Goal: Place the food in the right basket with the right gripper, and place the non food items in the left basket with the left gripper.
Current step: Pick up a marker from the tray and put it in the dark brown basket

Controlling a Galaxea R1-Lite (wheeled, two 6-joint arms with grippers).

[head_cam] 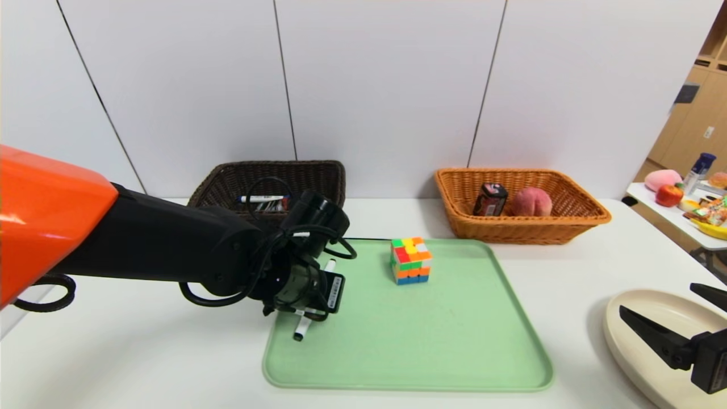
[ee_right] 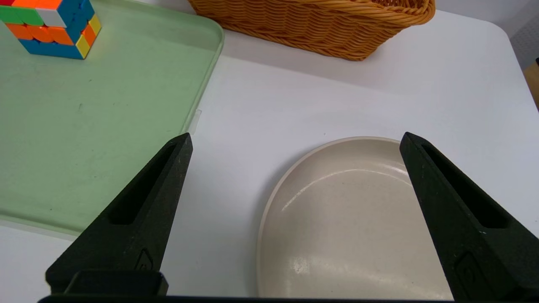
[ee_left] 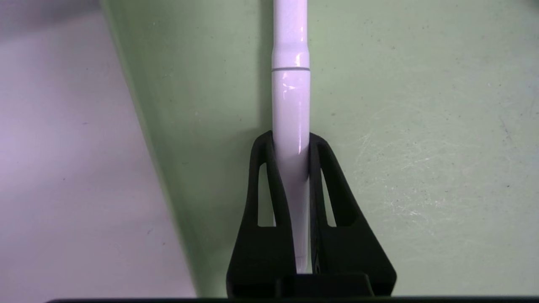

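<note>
My left gripper point(head_cam: 311, 298) is down at the left edge of the green tray point(head_cam: 426, 341), shut on a white marker point(ee_left: 290, 92). The marker's black-capped end point(head_cam: 298, 335) sticks out below the fingers point(ee_left: 265, 168). A multicoloured puzzle cube point(head_cam: 410, 260) stands on the tray's far side. The dark brown left basket point(head_cam: 227, 170) holds a blue-capped white marker point(head_cam: 262, 199). The orange right basket point(head_cam: 590, 218) holds the peach point(head_cam: 531, 201) and the dark pink-labelled container point(head_cam: 490, 199). My right gripper point(head_cam: 657, 298) hovers open over a beige plate point(head_cam: 630, 352), nothing between its fingers.
Both baskets stand against the white back wall. The plate point(ee_right: 358, 219) lies on the white table to the right of the tray point(ee_right: 84, 126). A side table point(head_cam: 676, 218) with fruit and bottles stands off to the far right.
</note>
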